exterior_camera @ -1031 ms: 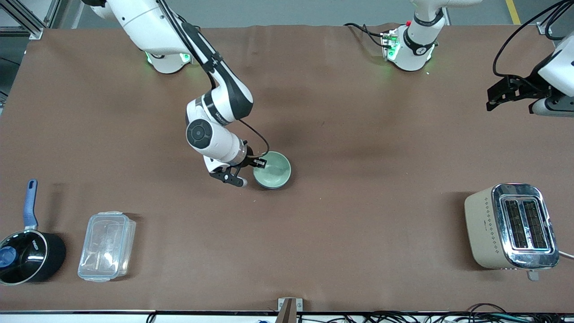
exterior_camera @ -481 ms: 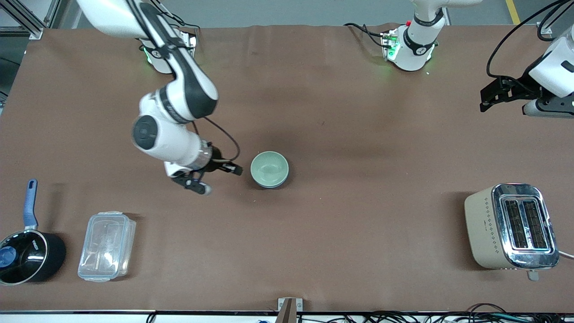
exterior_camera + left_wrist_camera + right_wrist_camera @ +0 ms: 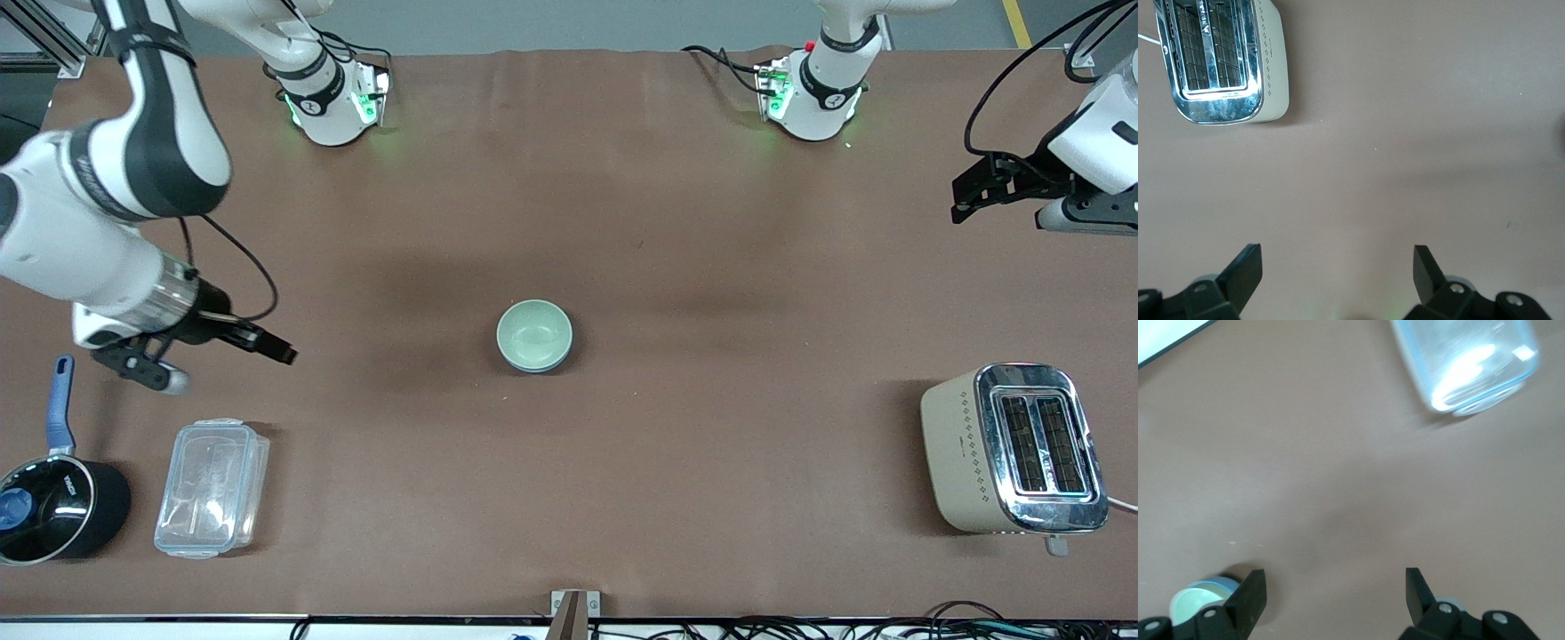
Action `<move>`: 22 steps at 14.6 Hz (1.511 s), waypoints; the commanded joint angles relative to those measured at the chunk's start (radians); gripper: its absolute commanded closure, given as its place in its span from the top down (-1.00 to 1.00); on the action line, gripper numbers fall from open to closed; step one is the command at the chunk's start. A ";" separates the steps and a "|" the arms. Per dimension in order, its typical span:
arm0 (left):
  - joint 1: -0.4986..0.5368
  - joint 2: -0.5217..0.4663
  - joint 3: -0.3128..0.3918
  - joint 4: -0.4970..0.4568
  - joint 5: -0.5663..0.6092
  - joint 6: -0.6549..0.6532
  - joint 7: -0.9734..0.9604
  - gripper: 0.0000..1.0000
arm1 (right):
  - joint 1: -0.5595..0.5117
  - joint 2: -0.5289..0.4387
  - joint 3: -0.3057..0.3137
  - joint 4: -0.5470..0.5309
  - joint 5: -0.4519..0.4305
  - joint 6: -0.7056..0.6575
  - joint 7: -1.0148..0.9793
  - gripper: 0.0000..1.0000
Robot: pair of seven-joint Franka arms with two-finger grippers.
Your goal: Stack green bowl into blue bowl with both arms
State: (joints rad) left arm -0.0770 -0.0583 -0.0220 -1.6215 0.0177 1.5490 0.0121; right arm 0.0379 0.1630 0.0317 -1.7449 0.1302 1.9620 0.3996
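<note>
The pale green bowl (image 3: pixel 534 332) sits nested inside the blue bowl (image 3: pixel 558 362) at the middle of the table; only a thin blue edge shows under it. Both show in the right wrist view, the green bowl (image 3: pixel 1190 601) inside the blue bowl's rim (image 3: pixel 1223 581). My right gripper (image 3: pixel 218 363) is open and empty, over bare table toward the right arm's end, well apart from the bowls; its open jaws show in its wrist view (image 3: pixel 1335 581). My left gripper (image 3: pixel 965 194) waits open and empty above the left arm's end of the table (image 3: pixel 1338 259).
A cream and chrome toaster (image 3: pixel 1013 449) stands near the front at the left arm's end and shows in the left wrist view (image 3: pixel 1218 60). A clear plastic container (image 3: pixel 212 487) and a black saucepan with a blue handle (image 3: pixel 53 498) sit near the front at the right arm's end.
My right gripper let go of the green bowl's rim and swung away toward the right arm's end of the table. The stacked bowls stayed put. The left arm barely moved.
</note>
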 commanded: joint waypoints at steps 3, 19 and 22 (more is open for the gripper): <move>0.003 0.000 -0.006 0.015 0.001 -0.006 0.002 1.00 | -0.144 -0.161 0.020 -0.001 -0.093 -0.145 -0.227 1.00; 0.005 0.008 -0.003 0.038 0.038 -0.010 0.006 1.00 | -0.070 -0.161 0.028 0.265 -0.135 -0.428 -0.267 1.00; 0.005 0.011 -0.004 0.038 0.038 -0.012 0.003 1.00 | -0.096 -0.160 0.028 0.255 -0.133 -0.422 -0.271 0.99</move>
